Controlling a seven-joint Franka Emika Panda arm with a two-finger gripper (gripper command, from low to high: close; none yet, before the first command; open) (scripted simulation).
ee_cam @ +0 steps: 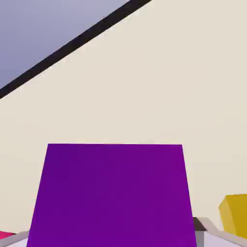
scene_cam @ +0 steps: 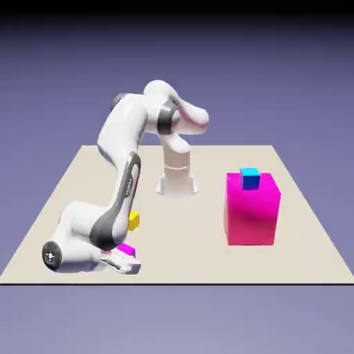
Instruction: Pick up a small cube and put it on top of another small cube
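The small cube (ee_cam: pixel 111 193), magenta-purple, fills the lower half of the hand view, sitting between the fingers of my gripper (ee_cam: pixel 113 243). The jaws stand shut on it. In the exterior view the gripper (scene_cam: pixel 126 262) is low over the table near the front edge at the exterior view's left. The small cube (scene_cam: pixel 126 249) shows only as a magenta sliver at the fingers. I cannot tell whether it rests on the table or is lifted. Another small cube is out of view in both frames.
A small yellow cube (scene_cam: pixel 133 220) lies just behind the gripper, and shows as the yellow cube (ee_cam: pixel 235 212) at the hand view's right edge. A large magenta block (scene_cam: pixel 253 209) stands at the exterior view's right with a small blue-cyan cube (scene_cam: pixel 249 178) on top. The table's edge (ee_cam: pixel 72 44) crosses the hand view.
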